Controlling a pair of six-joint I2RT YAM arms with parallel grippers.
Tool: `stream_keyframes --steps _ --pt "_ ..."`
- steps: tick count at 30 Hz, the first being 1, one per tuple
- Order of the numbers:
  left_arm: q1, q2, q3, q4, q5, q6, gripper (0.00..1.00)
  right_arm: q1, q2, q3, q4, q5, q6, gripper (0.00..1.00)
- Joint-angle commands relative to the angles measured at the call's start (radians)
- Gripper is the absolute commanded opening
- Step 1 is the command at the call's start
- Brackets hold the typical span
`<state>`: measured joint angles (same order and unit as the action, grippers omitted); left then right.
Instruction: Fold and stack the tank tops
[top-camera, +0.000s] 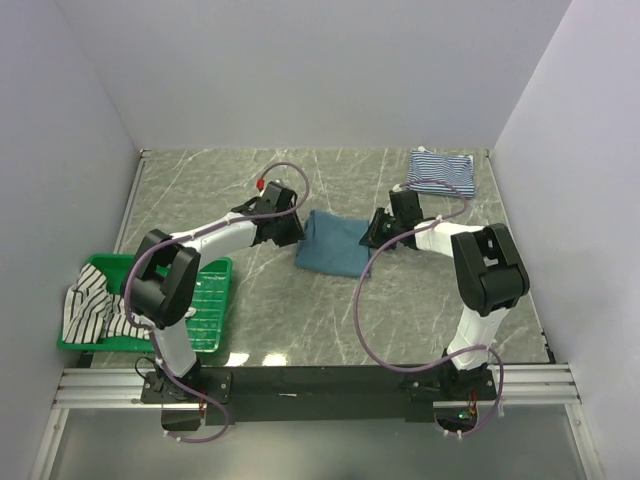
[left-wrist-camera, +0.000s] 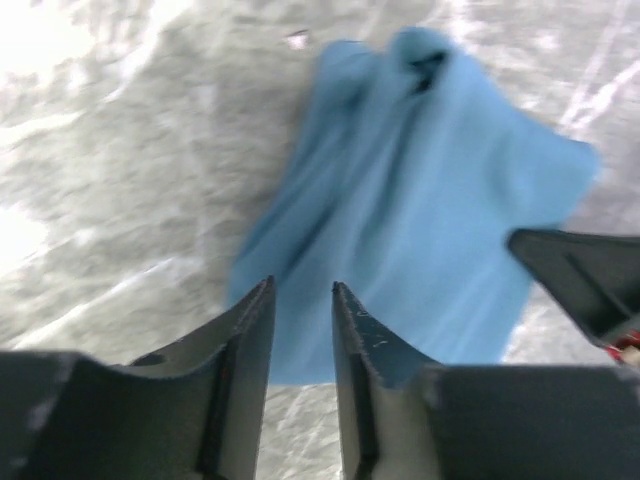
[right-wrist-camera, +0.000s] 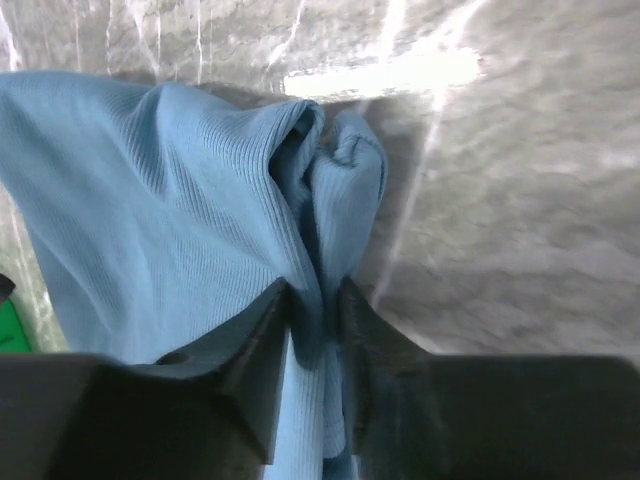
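The teal top (top-camera: 335, 243) lies in a rough rectangle on the worktop (top-camera: 220, 185), about midway across it, with one arm reaching in from each side. The left pincer (left-wrist-camera: 303, 290) is at the top's left edge. Its fingers (left-wrist-camera: 255, 330) stand a narrow way apart with nothing between them, and through the gap the cloth and then bare marble show below. The right pincer (right-wrist-camera: 315, 285) is at the top's right edge. There a raised fold of the ribbed teal fabric runs up between its fingers (right-wrist-camera: 268, 335) and fills the narrow gap, so it is nipping that fold. From the right wrist the cloth spreads away to the left in soft creases, and the grey-veined worktop lies bare to the right of the fold. The left wrist picture is blurred, so fine detail of the cloth's far end is hard to make out. The navy top (top-camera: 442, 172) lies as a small flat bundle near the far right corner, well apart from the teal one. The black-striped top (top-camera: 92, 308) is draped over the left end of the basket (top-camera: 210, 300), which sits at the near left of the worktop beside the left arm's base. Part of that top hangs over the rim.
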<state>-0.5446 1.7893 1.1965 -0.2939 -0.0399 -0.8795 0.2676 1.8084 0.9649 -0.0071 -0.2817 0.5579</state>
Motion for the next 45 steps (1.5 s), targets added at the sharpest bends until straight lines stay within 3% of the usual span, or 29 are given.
stream_keyframes --steps 1,4,6,13,18,21,23,26,28,36,45 --pt "-0.005 -0.018 -0.014 0.142 0.067 0.040 0.38 0.021 0.055 0.031 -0.036 0.003 -0.018 0.27" --pt "-0.003 0.057 0.055 0.110 0.043 0.060 0.41 0.021 0.065 0.050 -0.054 0.018 -0.026 0.16" --pt "-0.002 0.099 0.115 0.067 -0.056 0.066 0.41 0.019 0.072 0.067 -0.068 0.024 -0.030 0.13" --pt "0.009 0.280 0.267 -0.076 -0.164 0.047 0.31 0.019 0.097 0.110 -0.102 0.036 -0.049 0.08" --pt "0.032 0.308 0.276 -0.085 -0.141 0.024 0.26 0.018 0.100 0.175 -0.151 0.079 -0.079 0.05" --pt "0.034 0.280 0.279 -0.039 -0.065 0.045 0.30 0.018 0.106 0.227 -0.185 0.113 -0.107 0.04" --pt "0.034 0.234 0.287 -0.007 -0.002 0.047 0.40 0.018 0.124 0.286 -0.224 0.136 -0.137 0.04" --pt "0.034 0.170 0.333 -0.030 0.032 0.045 0.47 0.018 0.169 0.397 -0.292 0.183 -0.185 0.02" --pt "0.035 0.110 0.348 -0.057 0.046 0.040 0.47 0.010 0.209 0.461 -0.358 0.246 -0.211 0.02" --pt "0.034 -0.187 0.126 -0.062 0.130 0.071 0.47 -0.024 0.350 0.829 -0.534 0.427 -0.387 0.00" --pt "0.043 -0.321 -0.002 -0.083 0.175 0.140 0.47 -0.079 0.520 1.251 -0.686 0.582 -0.510 0.00"
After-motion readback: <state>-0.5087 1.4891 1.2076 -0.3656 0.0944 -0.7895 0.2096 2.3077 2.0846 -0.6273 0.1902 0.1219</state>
